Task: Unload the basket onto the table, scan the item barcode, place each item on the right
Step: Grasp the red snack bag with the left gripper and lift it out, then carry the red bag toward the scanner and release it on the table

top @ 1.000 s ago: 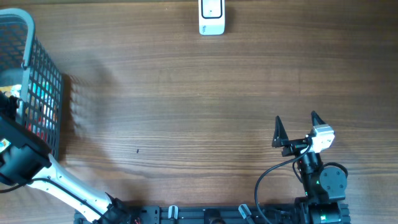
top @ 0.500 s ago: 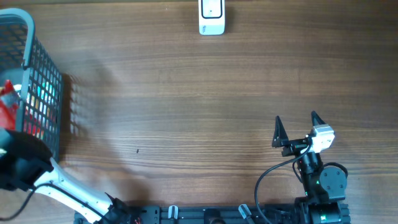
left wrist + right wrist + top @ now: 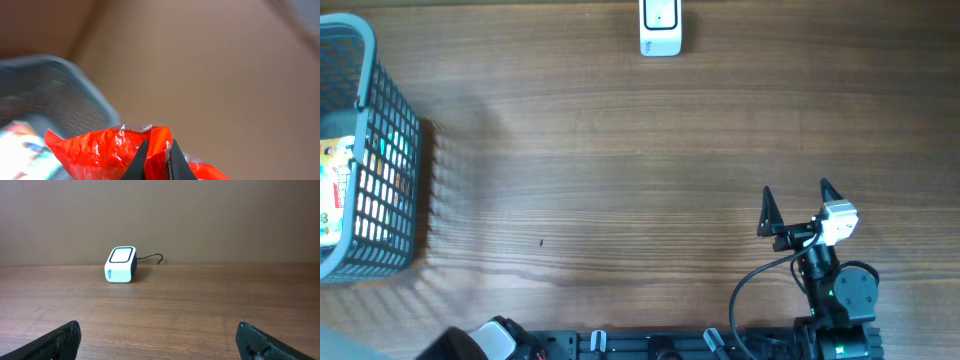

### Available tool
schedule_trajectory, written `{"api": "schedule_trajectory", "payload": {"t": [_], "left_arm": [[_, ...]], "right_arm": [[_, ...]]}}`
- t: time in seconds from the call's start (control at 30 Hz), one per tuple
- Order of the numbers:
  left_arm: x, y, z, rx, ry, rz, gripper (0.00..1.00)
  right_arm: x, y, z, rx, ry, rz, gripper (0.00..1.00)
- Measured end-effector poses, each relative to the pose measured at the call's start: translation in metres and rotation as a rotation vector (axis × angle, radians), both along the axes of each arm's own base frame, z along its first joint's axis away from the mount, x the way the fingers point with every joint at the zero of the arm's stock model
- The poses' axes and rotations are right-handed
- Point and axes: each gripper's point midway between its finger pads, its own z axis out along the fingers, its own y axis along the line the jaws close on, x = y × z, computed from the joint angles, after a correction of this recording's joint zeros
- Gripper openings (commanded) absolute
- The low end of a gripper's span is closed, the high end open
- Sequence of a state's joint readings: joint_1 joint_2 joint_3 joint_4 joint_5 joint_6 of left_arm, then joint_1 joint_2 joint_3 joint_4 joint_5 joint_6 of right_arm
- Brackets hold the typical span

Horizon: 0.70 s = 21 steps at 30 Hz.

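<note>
Red crinkled plastic: one packet [image 3: 100,150] was pinched at its upper edge by the left gripper [image 3: 159,157], jaws clamped tight on it, with the single grey mesh basket [image 3: 392,150] showing behind it in the wrist view. One white scanner [image 3: 660,27] stood at the far edge of the table [image 3: 620,150], well apart from the basket. The right gripper [image 3: 798,197], second of two, sat near the front, jaws spread wide and holding nothing. A second before, the left arm hung over the basket in the overhead view; it had since left that spot, while the right had not moved. The basket held colourful packages [image 3: 334,190], too blurred to count.
</note>
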State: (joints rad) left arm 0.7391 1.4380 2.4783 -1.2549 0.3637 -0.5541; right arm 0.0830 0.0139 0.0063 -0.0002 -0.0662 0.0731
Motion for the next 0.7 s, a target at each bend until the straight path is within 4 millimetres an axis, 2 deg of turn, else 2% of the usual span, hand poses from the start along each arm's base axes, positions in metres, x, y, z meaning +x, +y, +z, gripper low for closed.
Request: {"api": "schedule_trajectory", "payload": {"t": [0.07, 0.17, 0.23, 0.3, 0.33, 0.4, 0.53, 0.7], "left_arm": [[0.005, -0.053, -0.004, -0.052, 0.005, -0.196, 0.04], [0.018, -0.098, -0.032, -0.114, 0.111, -0.393, 0.04], [0.030, -0.129, -0.062, -0.133, 0.233, -0.544, 0.04], [0.045, -0.150, -0.086, -0.132, 0.331, -0.654, 0.04], [0.055, -0.170, -0.108, -0.125, 0.420, -0.758, 0.04], [0.071, -0.196, -0.139, -0.113, 0.535, -0.886, 0.04], [0.097, -0.241, -0.189, -0.103, 0.692, -1.053, 0.04], [0.123, -0.301, -0.281, -0.141, 0.960, -1.206, 0.04]], "right_arm": [[0.000, 0.000, 0.000, 0.000, 0.000, 0.000, 1.00], [0.000, 0.000, 0.000, 0.000, 0.000, 0.000, 1.00], [0.000, 0.000, 0.000, 0.000, 0.000, 0.000, 1.00], [0.000, 0.000, 0.000, 0.000, 0.000, 0.000, 1.00], [0.000, 0.000, 0.000, 0.000, 0.000, 0.000, 1.00], [0.000, 0.000, 0.000, 0.000, 0.000, 0.000, 1.00], [0.000, 0.000, 0.000, 0.000, 0.000, 0.000, 1.00], [0.000, 0.000, 0.000, 0.000, 0.000, 0.000, 1.00]]}}
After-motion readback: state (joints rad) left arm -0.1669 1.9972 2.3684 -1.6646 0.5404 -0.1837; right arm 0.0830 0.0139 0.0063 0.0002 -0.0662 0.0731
